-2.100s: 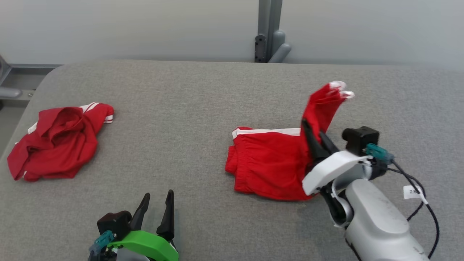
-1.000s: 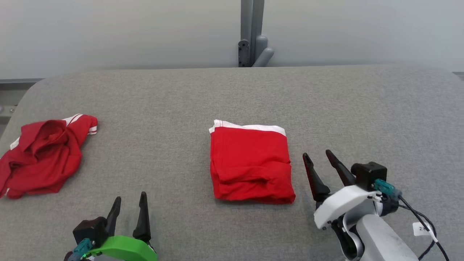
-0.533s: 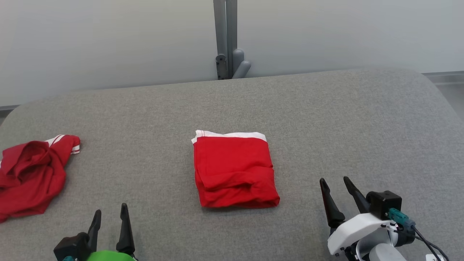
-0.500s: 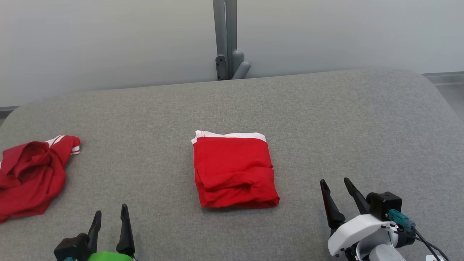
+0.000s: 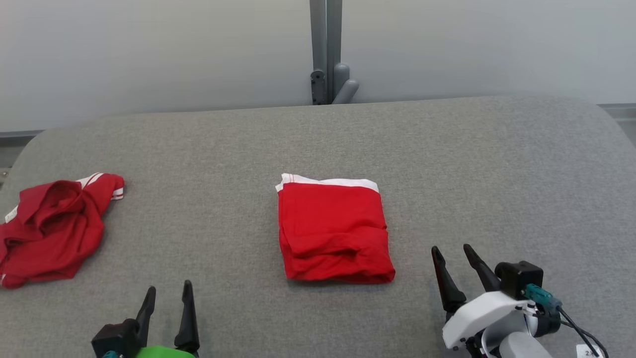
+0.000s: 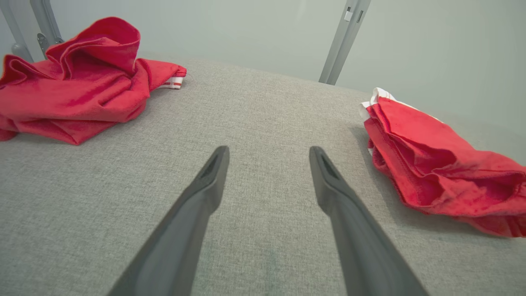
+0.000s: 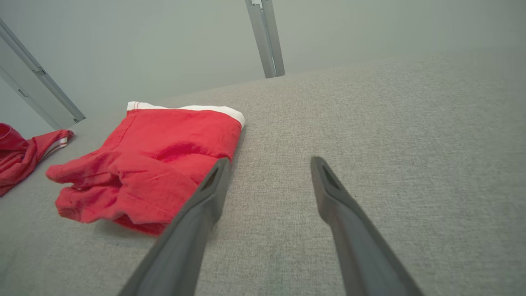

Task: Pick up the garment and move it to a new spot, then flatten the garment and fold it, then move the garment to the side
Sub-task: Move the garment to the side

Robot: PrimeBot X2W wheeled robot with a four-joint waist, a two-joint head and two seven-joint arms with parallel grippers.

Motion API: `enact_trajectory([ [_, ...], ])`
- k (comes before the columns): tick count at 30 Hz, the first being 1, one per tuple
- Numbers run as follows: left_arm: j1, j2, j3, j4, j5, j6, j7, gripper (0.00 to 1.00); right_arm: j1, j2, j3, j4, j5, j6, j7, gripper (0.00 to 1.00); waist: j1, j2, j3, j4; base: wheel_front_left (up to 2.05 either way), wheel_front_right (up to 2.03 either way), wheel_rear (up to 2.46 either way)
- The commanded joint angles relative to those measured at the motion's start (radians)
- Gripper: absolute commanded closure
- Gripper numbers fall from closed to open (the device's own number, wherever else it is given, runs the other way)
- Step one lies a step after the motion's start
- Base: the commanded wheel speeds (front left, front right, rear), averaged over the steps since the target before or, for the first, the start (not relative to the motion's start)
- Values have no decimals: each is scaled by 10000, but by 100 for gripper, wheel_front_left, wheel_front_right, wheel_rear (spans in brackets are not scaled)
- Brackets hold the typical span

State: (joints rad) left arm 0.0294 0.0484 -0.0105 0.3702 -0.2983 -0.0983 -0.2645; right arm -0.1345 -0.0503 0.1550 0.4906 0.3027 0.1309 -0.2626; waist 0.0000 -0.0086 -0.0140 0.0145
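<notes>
My head camera looks forward and steeply down from above the near edge of the grey padded table [image 5: 447,164], far enough back to take in its full width, the far edge and the grey post [image 5: 326,49] behind it. My left wrist camera sits low and close over the near-left part, sighting along my left gripper [image 6: 269,150] toward the far edge. My right wrist camera does likewise at the near-right, along my right gripper [image 7: 270,160]. All three views share the folded red garment [image 5: 334,231] mid-table, the crumpled red garment [image 5: 54,228] by the left edge, and that post.
</notes>
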Motion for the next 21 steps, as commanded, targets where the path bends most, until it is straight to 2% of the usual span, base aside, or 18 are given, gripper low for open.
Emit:
enact_trajectory([
  [1,-145,45,-113,-39,69,-57,7,0,-271,-20,70,103,112,-4,-29,0,0,86,183,267,0,0,0],
  [9,-575,48,-1453,59,194,-140,8,0,-1960,-36,439,1303,290,-4,-29,0,0,86,881,1604,0,0,0],
  [15,-734,41,-1852,150,162,-146,7,0,-3372,-24,-49,3259,821,-4,-29,0,0,86,1178,2509,0,0,0],
  [21,-803,38,-1909,167,73,-133,7,0,-4100,-36,-97,4630,906,-4,-29,0,0,86,1370,2799,0,0,0],
])
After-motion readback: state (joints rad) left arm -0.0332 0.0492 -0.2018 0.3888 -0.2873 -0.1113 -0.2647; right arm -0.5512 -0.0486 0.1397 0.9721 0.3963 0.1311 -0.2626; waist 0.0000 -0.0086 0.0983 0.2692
